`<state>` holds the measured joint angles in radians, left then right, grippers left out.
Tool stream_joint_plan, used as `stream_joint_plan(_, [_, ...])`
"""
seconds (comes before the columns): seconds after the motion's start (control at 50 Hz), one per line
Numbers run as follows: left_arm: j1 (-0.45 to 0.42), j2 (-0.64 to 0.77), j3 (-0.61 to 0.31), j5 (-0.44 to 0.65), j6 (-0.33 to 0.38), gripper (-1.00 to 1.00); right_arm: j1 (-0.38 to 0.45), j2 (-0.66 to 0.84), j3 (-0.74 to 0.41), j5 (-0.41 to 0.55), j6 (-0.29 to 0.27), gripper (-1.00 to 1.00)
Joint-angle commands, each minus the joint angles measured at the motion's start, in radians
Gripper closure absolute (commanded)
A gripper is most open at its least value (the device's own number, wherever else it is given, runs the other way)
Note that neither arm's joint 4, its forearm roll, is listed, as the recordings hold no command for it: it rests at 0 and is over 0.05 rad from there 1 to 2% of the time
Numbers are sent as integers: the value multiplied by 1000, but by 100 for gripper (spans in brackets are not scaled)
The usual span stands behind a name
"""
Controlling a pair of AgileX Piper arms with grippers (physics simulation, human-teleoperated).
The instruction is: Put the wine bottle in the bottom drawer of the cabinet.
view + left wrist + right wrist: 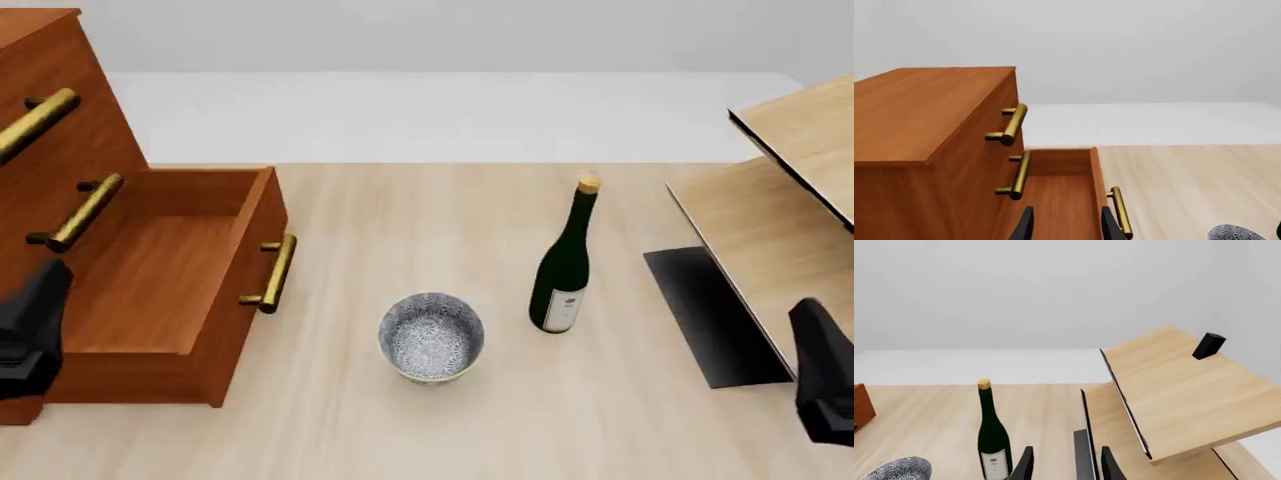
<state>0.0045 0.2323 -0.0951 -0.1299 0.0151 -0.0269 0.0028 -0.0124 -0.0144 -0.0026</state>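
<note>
We see the wine bottle (565, 260) upright, nearer our right pincer (1066, 465), whose fingers stand apart and empty, than our left.

Pale wood table (400, 430), plain white wall (1021, 290) behind, light-wood shelf unit (1174, 390) at right, even light

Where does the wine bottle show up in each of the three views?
Front view: wine bottle upright on the table, right of the bowl.
Right wrist view: upright, the bowl beside it.
Left wrist view: only a dark sliver at the right edge, beside the top part of the bowl.
Shared landmark: the speckled bowl.
</note>
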Motion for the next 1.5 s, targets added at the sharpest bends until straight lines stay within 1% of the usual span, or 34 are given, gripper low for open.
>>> stream_joint_plan(0.02, [11, 222, -140, -13, -38, -100, -8, 0, -14, -10, 16, -100])
stream_joint_plan(0.04, [-5, 238, -157, -3, -19, -100, -3, -2, -12, -9, 14, -100])
stream_joint_plan(0.08, [-7, 319, -196, 12, -65, -100, 3, -2, -9, -10, 12, -100])
stream_joint_plan(0.1, [-22, 332, -216, 28, -83, -100, 3, 0, -12, -10, 11, -100])
stream_joint_plan(0.14, [-37, 333, -245, 49, -51, -100, 1, -1, -16, -10, 15, -100])
stream_joint_plan(0.18, [-72, 383, -276, 69, -52, -100, 3, -2, -12, -10, 12, -100])
stream_joint_plan(0.2, [-67, 380, -289, 81, -57, -100, 5, -1, -13, -11, 16, -100])
stream_joint_plan(0.24, [-95, 433, -313, 102, -37, -100, 9, -1, -14, -10, 15, -100])
stream_joint_plan(0.26, [-87, 422, -327, 115, -51, -100, 12, 0, -14, -9, 16, -100])
stream_joint_plan(0.28, [-78, 449, -351, 133, -50, -100, 18, -1, -14, -10, 13, -100])
stream_joint_plan(0.34, [-89, 474, -389, 166, -48, -100, 21, -1, -14, -7, 9, -100])
stream_joint_plan(0.4, [-126, 507, -429, 211, -18, -100, 19, -2, -12, -6, 10, -100])
stream_joint_plan(0.44, [-112, 537, -461, 241, -29, -100, 21, -2, -11, -5, 9, -100])
stream_joint_plan(0.46, [-122, 548, -479, 257, -10, -100, 23, -2, -11, -4, 9, -100])
stream_joint_plan(0.48, [-113, 582, -501, 279, 12, -100, 24, -2, -11, -4, 7, -100])
stream_joint_plan(0.58, [-147, 640, -576, 362, 9, -100, 24, -2, -8, -2, 6, -100])
stream_joint_plan(0.62, [-166, 677, -602, 395, 26, -100, 26, -2, -8, -2, 5, -100])
stream_joint_plan(0.64, [-164, 692, -620, 417, 3, -100, 26, -2, -7, -1, 6, -100])
stream_joint_plan(0.68, [-155, 712, -644, 439, 34, -100, 30, -2, -7, 0, 2, -100])
stream_joint_plan(0.72, [-149, 735, -671, 458, 42, -100, 30, -2, -7, 1, 3, -100])
stream_joint_plan(0.76, [-175, 750, -689, 478, 66, -100, 32, -2, -6, 2, 1, -100])
stream_joint_plan(0.8, [-191, 781, -701, 503, 49, -100, 33, -2, -6, 2, 1, -100])
stream_joint_plan(0.82, [-175, 797, -707, 509, 46, -100, 34, -2, -6, 3, 0, -100])
stream_joint_plan(0.84, [-178, 803, -708, 508, 61, -100, 35, -2, -7, 3, 0, -100])
stream_joint_plan(0.92, [-169, 842, -722, 517, 41, -100, 36, -2, -6, 4, -1, -100])
stream_joint_plan(0.96, [-160, 862, -714, 519, 66, -100, 38, -2, -4, 7, -2, -100])
stream_joint_plan(1.0, [-177, 871, -710, 528, 60, -100, 40, -2, -4, 7, -3, -100])
stream_joint_plan(1.06, [-161, 881, -705, 523, 84, -100, 41, -2, -4, 8, -3, -100])
stream_joint_plan(1.22, [-175, 897, -698, 520, 41, -100, 46, -2, -2, 10, -5, -100])
stream_joint_plan(1.24, [-178, 900, -689, 515, 45, -100, 47, -2, -3, 10, -5, -100])
stream_joint_plan(1.28, [-186, 903, -678, 511, 24, -100, 49, -2, -3, 11, -6, -100])
stream_joint_plan(1.3, [-191, 905, -671, 508, 34, -100, 50, -2, -3, 11, -7, -100])
stream_joint_plan(1.46, [-209, 920, -634, 474, 14, -100, 52, -2, -2, 12, -10, -100])
stream_joint_plan(1.5, [-217, 928, -619, 463, -5, -100, 53, -2, -2, 13, -10, -100])
